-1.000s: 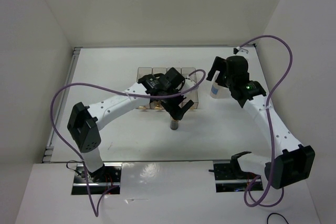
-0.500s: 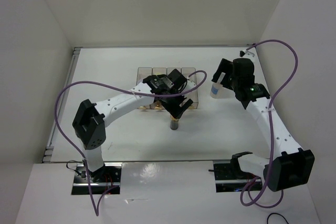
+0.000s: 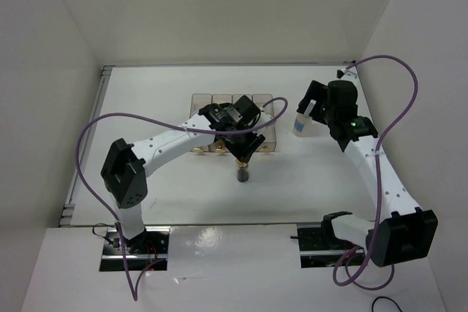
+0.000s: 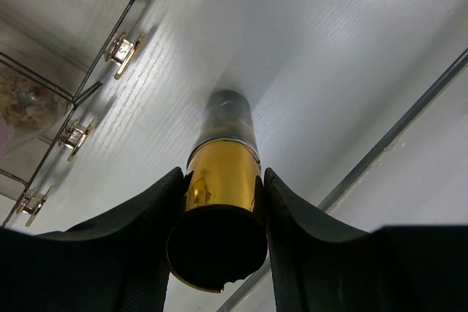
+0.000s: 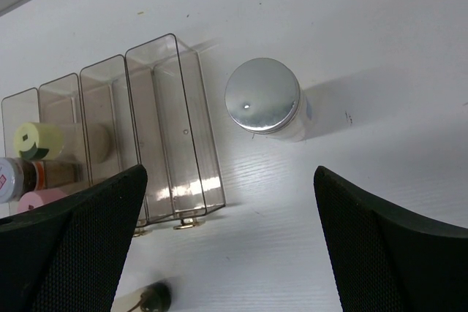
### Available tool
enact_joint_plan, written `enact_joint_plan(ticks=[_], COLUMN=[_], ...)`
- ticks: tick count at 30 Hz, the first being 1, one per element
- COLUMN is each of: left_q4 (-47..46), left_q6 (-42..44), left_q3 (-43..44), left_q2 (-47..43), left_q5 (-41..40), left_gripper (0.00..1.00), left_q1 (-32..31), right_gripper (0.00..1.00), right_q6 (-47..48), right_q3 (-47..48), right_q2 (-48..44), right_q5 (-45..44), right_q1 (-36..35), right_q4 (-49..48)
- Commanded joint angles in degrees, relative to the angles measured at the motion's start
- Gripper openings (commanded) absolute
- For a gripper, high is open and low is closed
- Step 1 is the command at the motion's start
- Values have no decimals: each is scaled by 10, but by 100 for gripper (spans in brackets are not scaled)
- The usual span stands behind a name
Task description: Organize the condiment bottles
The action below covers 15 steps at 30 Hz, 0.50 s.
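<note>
You had the yellow-lidded jar, the pink-lidded jar and a third, half-seen one already in the left part of the rack. Its right compartment showed nothing inside. Your left jaws were clamped on the gold-banded bottle, upright on the tabletop just near of the rack. Your right jaws stood apart over the clear jar, right of the rack. Two bottles seemingly remained.
</note>
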<state>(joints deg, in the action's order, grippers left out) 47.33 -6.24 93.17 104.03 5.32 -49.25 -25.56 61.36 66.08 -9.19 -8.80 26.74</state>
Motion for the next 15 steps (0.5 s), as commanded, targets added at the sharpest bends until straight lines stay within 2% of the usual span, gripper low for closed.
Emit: enact_joint_plan(ticks=[1,3,9,14,15], left_q4=[18,31,68,102,121], left_q6=[-1,5,11,-6,-6], left_q3=[62,88,240,361,413], left_q2=[-15,-28,-8,56,86], left_q5=[26,31,23,-23,-47], left_gripper=[35,35,35,35,36], left_q1=[-1,-1,-1,33,38], right_gripper=[99,99,99,99,99], right_q6=[12,12,18,38,38], right_q3=[-3,-3,2,14,20], right_q2=[-10,-10,-5,6,6], right_q5=[2,7,19,30,30], right_q1=[8,14,26,39,45], right_q4=[-27,-32,-37,-37,-42])
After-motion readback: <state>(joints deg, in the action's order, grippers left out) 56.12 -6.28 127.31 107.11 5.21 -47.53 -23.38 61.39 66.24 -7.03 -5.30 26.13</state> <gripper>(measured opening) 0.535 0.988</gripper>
